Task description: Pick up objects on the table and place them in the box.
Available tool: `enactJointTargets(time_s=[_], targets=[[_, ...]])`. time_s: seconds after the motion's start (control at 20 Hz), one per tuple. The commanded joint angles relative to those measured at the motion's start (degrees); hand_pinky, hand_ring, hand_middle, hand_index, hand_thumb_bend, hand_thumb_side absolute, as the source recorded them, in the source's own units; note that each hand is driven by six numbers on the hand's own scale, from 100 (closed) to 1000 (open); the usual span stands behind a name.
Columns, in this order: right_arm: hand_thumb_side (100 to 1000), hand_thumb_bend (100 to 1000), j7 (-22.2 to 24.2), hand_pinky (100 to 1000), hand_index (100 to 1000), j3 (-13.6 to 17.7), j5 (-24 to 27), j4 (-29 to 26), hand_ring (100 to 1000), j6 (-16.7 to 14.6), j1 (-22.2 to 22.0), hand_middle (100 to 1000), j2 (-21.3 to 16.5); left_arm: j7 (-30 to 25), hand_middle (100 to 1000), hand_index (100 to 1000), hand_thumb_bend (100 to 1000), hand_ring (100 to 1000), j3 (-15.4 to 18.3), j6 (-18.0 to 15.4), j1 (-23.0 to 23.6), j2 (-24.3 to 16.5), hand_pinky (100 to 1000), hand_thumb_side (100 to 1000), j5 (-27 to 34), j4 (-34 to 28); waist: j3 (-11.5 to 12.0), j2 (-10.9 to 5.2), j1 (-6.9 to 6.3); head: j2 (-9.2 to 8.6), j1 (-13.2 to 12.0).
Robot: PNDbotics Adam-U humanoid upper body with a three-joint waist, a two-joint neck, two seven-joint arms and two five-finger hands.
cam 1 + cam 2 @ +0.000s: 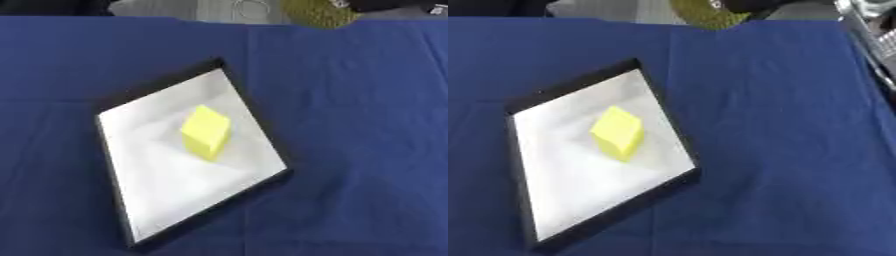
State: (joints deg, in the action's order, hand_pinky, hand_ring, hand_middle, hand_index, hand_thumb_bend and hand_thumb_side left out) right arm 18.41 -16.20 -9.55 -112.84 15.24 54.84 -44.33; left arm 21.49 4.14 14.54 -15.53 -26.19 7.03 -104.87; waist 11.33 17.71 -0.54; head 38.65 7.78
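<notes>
Box (122, 165): shallow, black-rimmed, white inside, lying askew on the blue-covered worktop (359, 125), left of centre. Contents: one yellow block (206, 132), resting near the middle of the white floor, clear of the rim; judged already delivered. Blue cloth around the box carries no other loose object in view. Far edge: a yellowish-green round thing (703, 14), partly cut off, nature unclear. Hands: whether either shows in these views is unclear; state of the fingers cannot be told.

Silver-grey arm segment (868, 25) at upper right edge, right eye view only; whether any of a hand shows is unclear.
</notes>
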Motion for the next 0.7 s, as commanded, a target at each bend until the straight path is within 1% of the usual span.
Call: enactJointTargets(time_s=[0.05, 0.2, 0.4, 0.7], targets=[[201, 100, 1.95, 816, 381, -1.05, 1.26, -1.7, 574, -0.2, 2.26, 289, 3.52, 0.58, 686, 790, 100, 716, 1.11, -0.06, 0.17, -1.78, 704, 600, -0.34, -0.13, -0.1, -2.64, 0.81, 0.47, 0.25], [199, 100, 3.69, 813, 380, -2.65, 0.57, -1.75, 571, -0.59, 3.07, 287, 7.59, 1.17, 684, 789, 100, 714, 1.5, -0.2, 0.8, -1.65, 704, 600, -0.27, 0.31, -0.04, -2.85, 0.99, 0.78, 0.21], [199, 100, 5.38, 813, 379, -4.63, -2.49, -0.87, 569, -0.83, 2.86, 286, 12.39, 2.03, 682, 789, 100, 711, 1.93, -0.8, 1.2, -1.42, 702, 601, -0.11, 0.88, 0.94, -3.02, 1.27, 1.39, 1.36], [199, 100, 5.44, 809, 378, -7.11, -8.05, 3.11, 552, -2.65, 1.25, 283, 16.73, 3.54, 680, 790, 107, 709, 3.07, -3.13, 1.57, -1.02, 699, 604, 0.49, 1.76, 2.47, -2.45, 1.67, 1.09, 2.62]])
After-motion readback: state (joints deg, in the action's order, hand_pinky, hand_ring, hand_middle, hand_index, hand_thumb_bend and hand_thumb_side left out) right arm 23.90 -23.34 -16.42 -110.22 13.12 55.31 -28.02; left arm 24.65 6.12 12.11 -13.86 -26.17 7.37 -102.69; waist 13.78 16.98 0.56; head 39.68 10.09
